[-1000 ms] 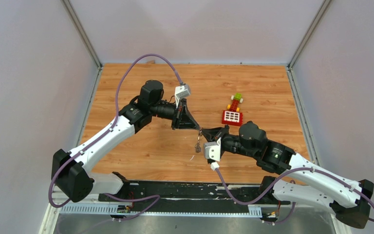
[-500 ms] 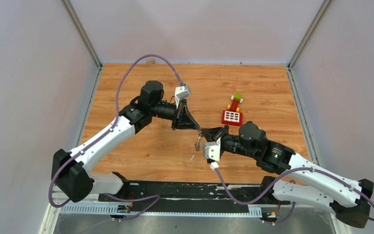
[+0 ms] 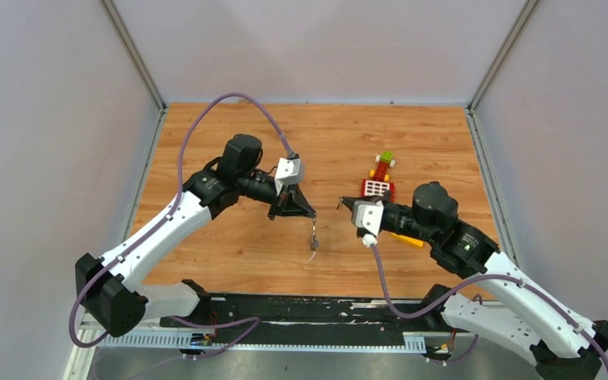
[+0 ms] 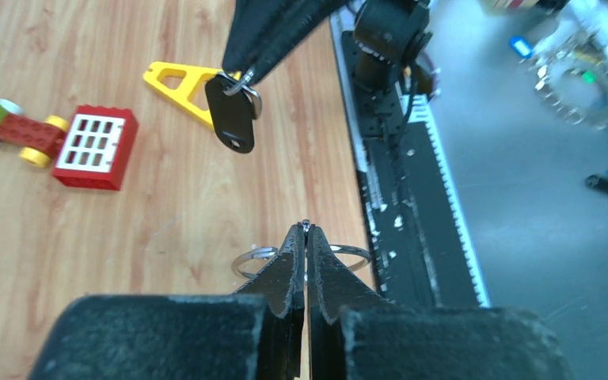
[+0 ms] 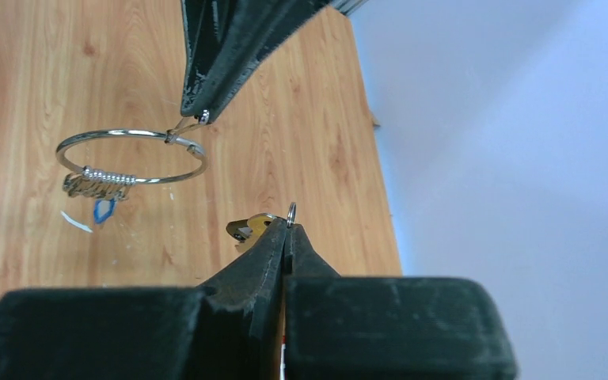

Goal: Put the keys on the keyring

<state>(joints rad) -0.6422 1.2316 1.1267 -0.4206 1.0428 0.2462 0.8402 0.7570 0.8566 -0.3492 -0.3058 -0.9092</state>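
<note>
Over the wooden tabletop (image 3: 229,245), seen from above, the left pincer (image 3: 310,215), fully closed, pinches the keyring (image 3: 313,237), which dangles in midair. Left wrist: the right pincer (image 4: 241,75) is closed on the black-headed key (image 4: 232,119). Right wrist: the wire looks light, stiff and slippery; grip its bare rim. A second ago the pincers met; now they're slightly apart.

Bright, even overhead light. Shadows on the worktop (image 3: 229,237) are soft and faint. In the wrist views the close foreground is dark and blurred, while the keyring (image 5: 109,176) is sharp and glinting. Edges stretch slightly.
</note>
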